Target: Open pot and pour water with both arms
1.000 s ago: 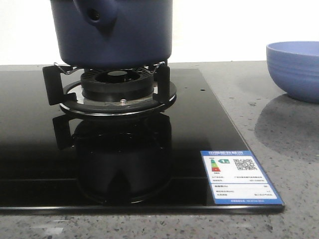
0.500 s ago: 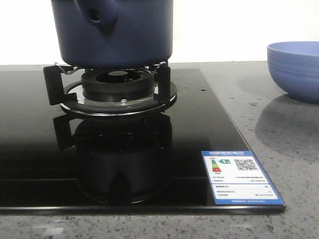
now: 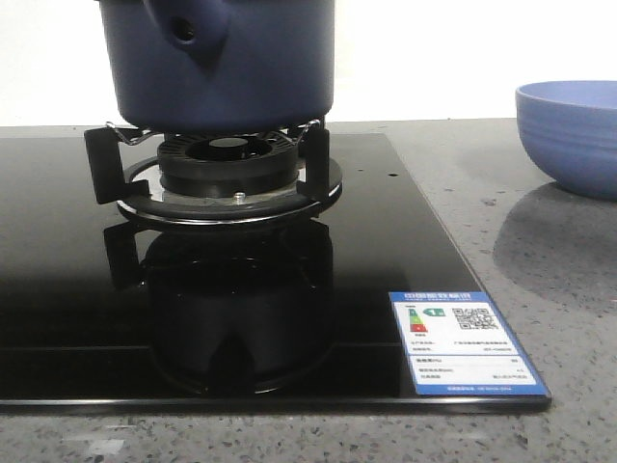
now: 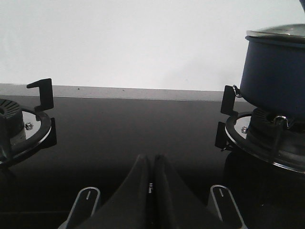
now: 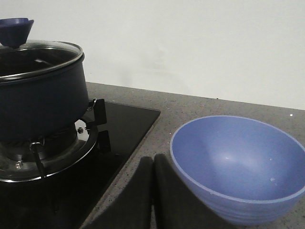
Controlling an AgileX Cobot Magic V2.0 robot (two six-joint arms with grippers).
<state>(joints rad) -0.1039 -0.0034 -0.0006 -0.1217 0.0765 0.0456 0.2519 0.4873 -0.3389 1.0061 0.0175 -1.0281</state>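
Hovering low, I am keeping my left gripper (image 4: 151, 177) and right gripper (image 5: 153, 183) both pressed shut on nothing. The pot (image 3: 220, 63) is sitting lidded on its burner (image 3: 228, 166), beyond both jaws, unmoved since earlier.

Plain white wall (image 3: 463, 48) — grey (perhaps stone) countertop (image 3: 540, 289)

light-blue bowl (image 3: 571, 135) on grey counter (image 3: 540, 251) beside black hob (image 3: 289, 309)

Change record: energy label (image 3: 469, 343) on the hob's (image 3: 58, 289) near right corner sits in the same place in the front view; pot (image 3: 217, 63) likewise unmoved.
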